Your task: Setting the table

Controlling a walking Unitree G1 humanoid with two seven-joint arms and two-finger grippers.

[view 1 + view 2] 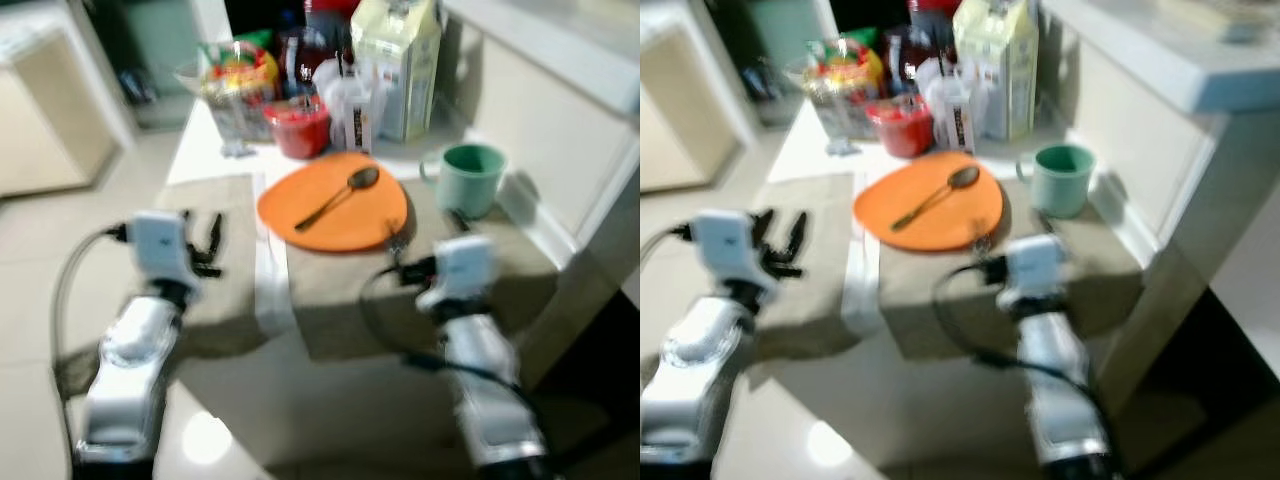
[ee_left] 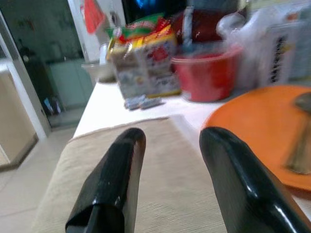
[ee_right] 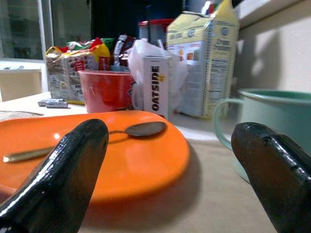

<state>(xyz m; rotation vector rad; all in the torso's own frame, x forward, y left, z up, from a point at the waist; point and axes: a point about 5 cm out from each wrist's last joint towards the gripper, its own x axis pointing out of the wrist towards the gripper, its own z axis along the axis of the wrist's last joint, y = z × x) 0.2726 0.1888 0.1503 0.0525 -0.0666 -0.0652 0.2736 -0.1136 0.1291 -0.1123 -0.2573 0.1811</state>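
An orange plate point(image 1: 335, 205) bearing a spoon point(image 1: 340, 196) and the green mug point(image 1: 470, 178) look placed, though blurred; left hand point(image 2: 167, 182) and right hand point(image 3: 167, 170) gape empty.

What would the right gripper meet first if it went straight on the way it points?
Most likely the handle of the green mug; the open right gripper also frames the orange plate, so depth is uncertain.

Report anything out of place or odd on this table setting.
The spoon lies diagonally on top of the orange plate rather than beside it. The back of the table is crowded with a red bowl, cartons and snack packets. Nothing looks spilled or broken.
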